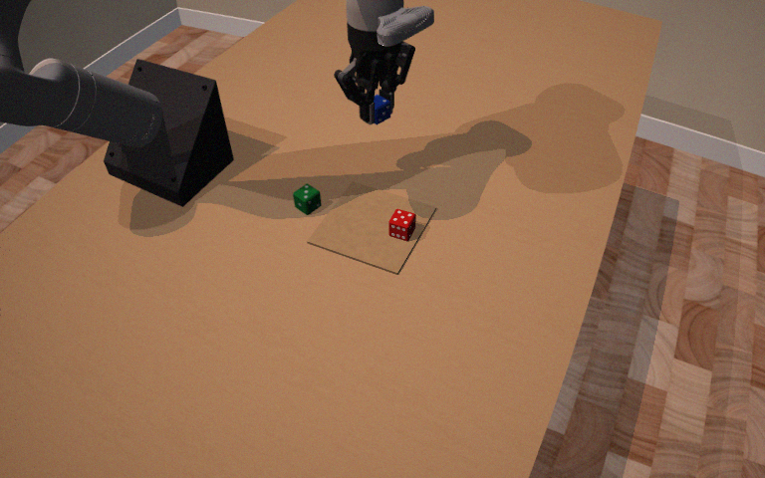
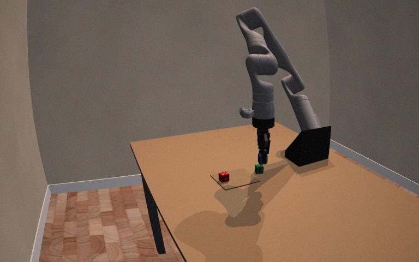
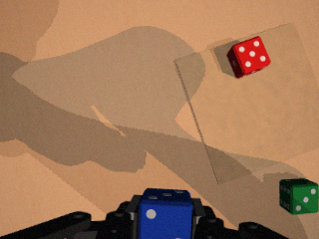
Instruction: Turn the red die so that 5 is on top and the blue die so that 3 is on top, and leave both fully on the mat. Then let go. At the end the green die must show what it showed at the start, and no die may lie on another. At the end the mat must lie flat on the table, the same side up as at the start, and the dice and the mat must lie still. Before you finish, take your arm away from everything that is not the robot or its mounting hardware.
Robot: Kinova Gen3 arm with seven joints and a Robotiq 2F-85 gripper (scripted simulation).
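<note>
My gripper (image 1: 377, 113) is shut on the blue die (image 1: 382, 109) and holds it well above the table, beyond the mat's far side. In the wrist view the blue die (image 3: 165, 219) sits between my fingers with a two-pip face toward the camera. The red die (image 1: 401, 224) stands on the thin tan mat (image 1: 372, 229), near its right edge, with five pips on top. It also shows in the wrist view (image 3: 250, 56) and in the exterior view (image 2: 223, 176). The green die (image 1: 306, 198) lies on the table just off the mat's left corner, three pips on top.
The arm's black base block (image 1: 171, 132) stands at the table's left rear. The table's right edge (image 1: 592, 270) drops to a wooden floor.
</note>
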